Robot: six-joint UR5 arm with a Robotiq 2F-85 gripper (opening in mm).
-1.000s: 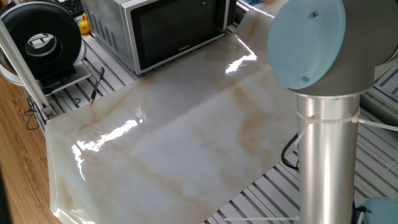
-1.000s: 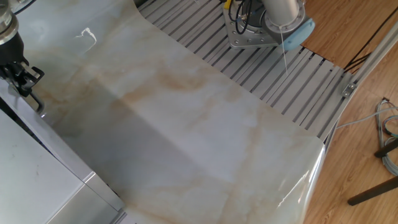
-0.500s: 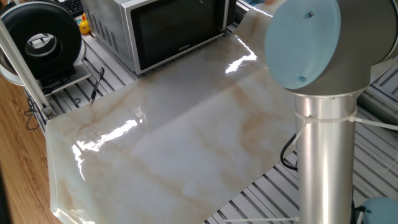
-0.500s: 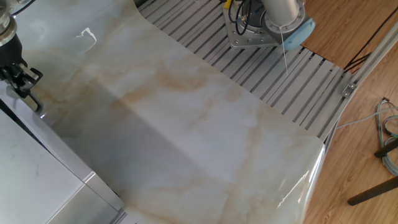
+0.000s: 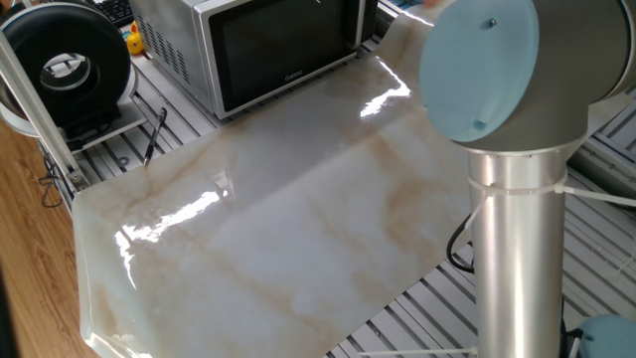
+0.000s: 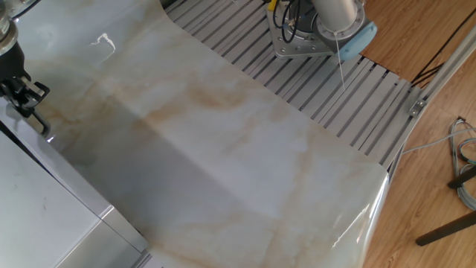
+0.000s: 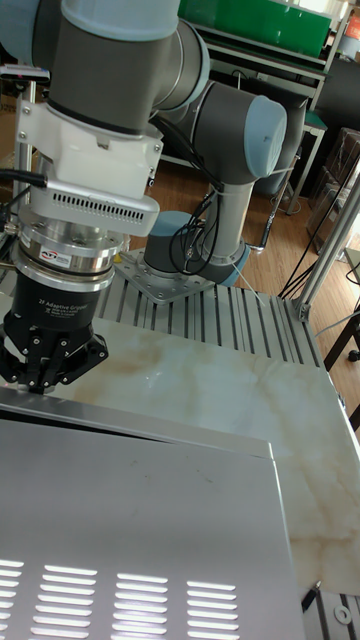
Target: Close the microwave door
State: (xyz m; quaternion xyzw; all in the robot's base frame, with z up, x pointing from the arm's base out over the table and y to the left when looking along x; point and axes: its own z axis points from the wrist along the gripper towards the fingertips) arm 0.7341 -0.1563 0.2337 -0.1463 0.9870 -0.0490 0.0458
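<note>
The silver-grey microwave [image 5: 174, 40] stands at the far end of the marble sheet; its top shows as a bare metal plane [image 6: 44, 216] and, in the tall fixed view, with vent slots [image 7: 130, 520]. The microwave door [image 5: 283, 45], dark glass with a small white logo, stands slightly ajar. My black gripper [image 6: 36, 112] hangs just in front of the microwave's top front edge [image 7: 50, 385], and its fingers look shut on nothing. The tips are hidden behind that edge in the tall fixed view. In the view that faces the door the gripper does not show.
A round black fan-like device [image 5: 65, 65] and a yellow duck [image 5: 132, 40] sit left of the microwave. The arm's column [image 5: 517, 259] fills the right. Its base [image 6: 301, 45] is bolted to the slotted table [image 6: 245, 45]. Cables [image 6: 465, 171] lie on the floor.
The gripper has crept slightly left along the microwave's front edge, and the arm's blue joint cap has shifted a little left. The door looks the same.
</note>
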